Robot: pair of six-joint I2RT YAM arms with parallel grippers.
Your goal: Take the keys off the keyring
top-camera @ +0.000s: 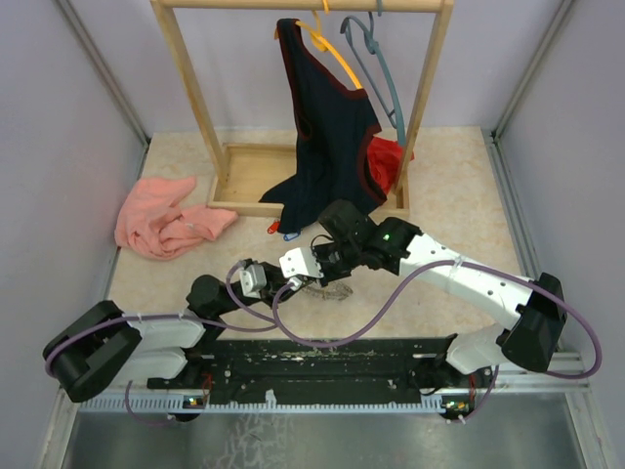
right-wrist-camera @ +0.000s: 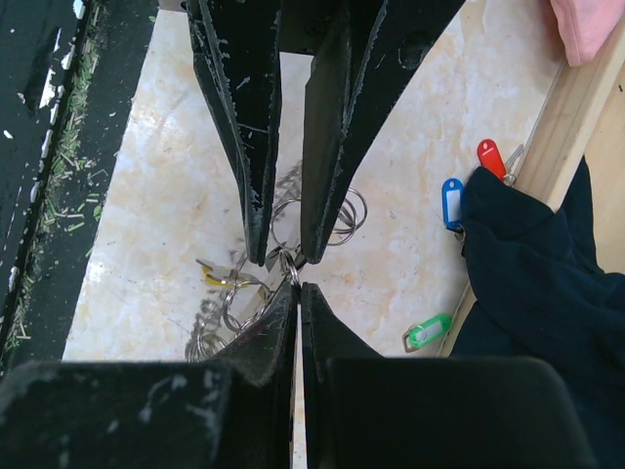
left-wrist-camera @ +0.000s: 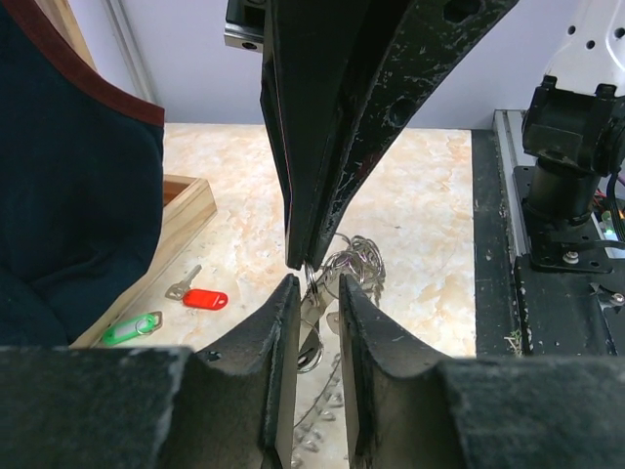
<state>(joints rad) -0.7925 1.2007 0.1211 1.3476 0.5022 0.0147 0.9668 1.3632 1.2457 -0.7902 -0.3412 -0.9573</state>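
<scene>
Though red key (right-wrist-camera: 491,156), blue key (right-wrist-camera: 451,202) and green key (right-wrist-camera: 428,332) lie loose on tabletop (right-wrist-camera: 176,176), yellow key (right-wrist-camera: 210,276) looks unremoved from keyring (right-wrist-camera: 337,210); right tool (right-wrist-camera: 298,288) clamped on keyring, left tool (right-wrist-camera: 285,256) slightly apart.

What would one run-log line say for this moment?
left end effector: open, straddling key ring | right end effector: shut on key ring | red key, blue key, green key: loose on table
</scene>
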